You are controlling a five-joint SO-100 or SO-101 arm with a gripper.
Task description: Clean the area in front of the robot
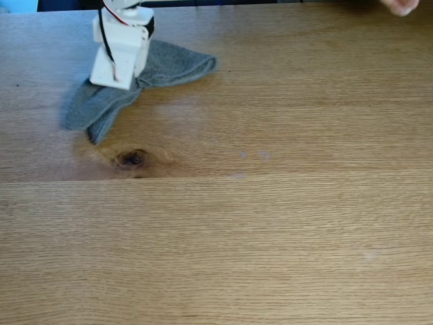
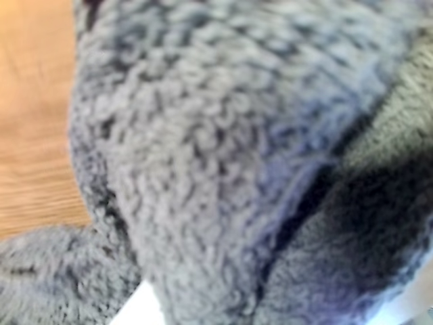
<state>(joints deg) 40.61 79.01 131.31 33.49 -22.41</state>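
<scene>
In the fixed view the white robot arm [image 1: 120,47] reaches down at the far left of the light-brown wood tabletop [image 1: 270,237]. My gripper [image 1: 116,84] is hidden under the arm's blocky body, where a grey terry cloth [image 1: 172,66] is pinched into a bow-tie shape that spreads out to both sides. The wrist view is almost filled by the cloth [image 2: 203,149], bunched close to the lens. A white finger edge [image 2: 132,314] peeks out at the bottom. The gripper looks shut on the cloth.
A dark knot [image 1: 132,159] marks the wood just in front of the cloth. Faint pale smudges [image 1: 254,156] lie to the knot's right. Part of a person's hand [image 1: 402,5] shows at the top right corner. Bare wood [image 2: 34,122] shows left of the cloth.
</scene>
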